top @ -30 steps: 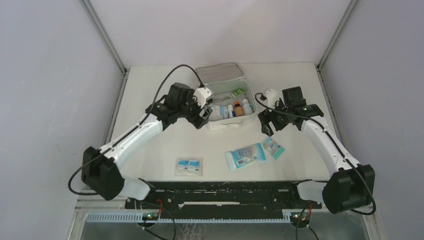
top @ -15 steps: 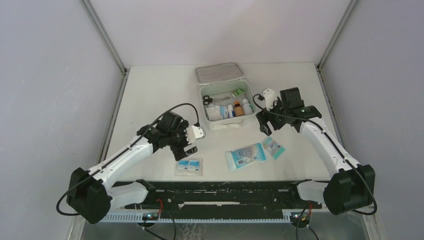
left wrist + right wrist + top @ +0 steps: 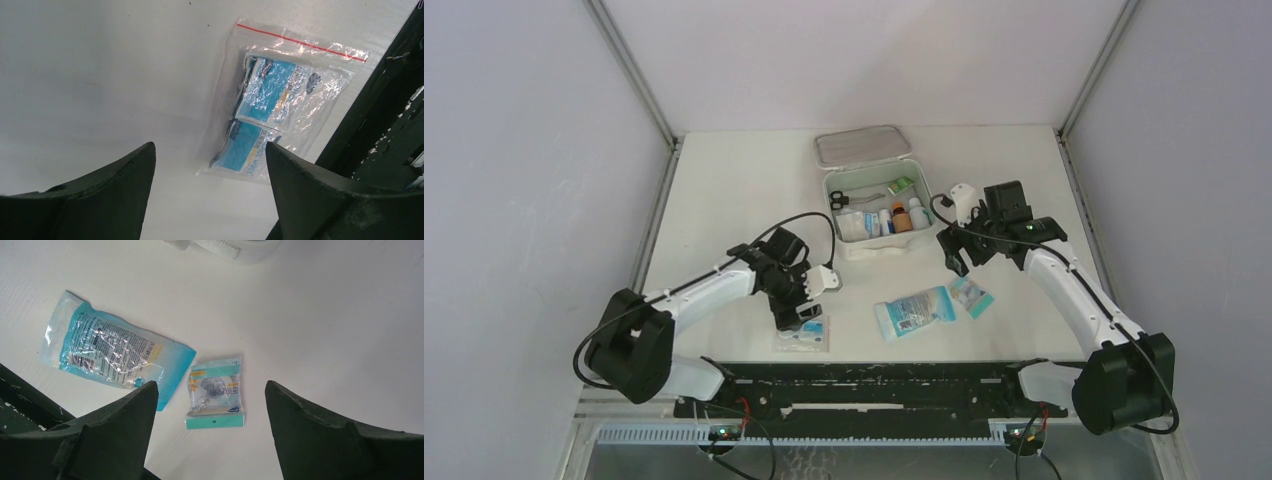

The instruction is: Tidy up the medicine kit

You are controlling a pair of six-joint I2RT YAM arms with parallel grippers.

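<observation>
Gaping wide, left pincer (image 3: 209,147) over zip bag (image 3: 280,105), right pincer (image 3: 211,385) over teal packet (image 3: 216,395) beside pouch (image 3: 110,352)

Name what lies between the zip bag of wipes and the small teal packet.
The large blue packet lies between the zip bag and the small teal packet. The top external view shows all three in a row.

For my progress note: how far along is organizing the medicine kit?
Done: bottles and scissors sit in the open medicine kit. In hand: nothing; the open left claw hovers near the zip bag, the right claw is open too. Left: zip bag, blue packet, teal packet on the table.
</observation>
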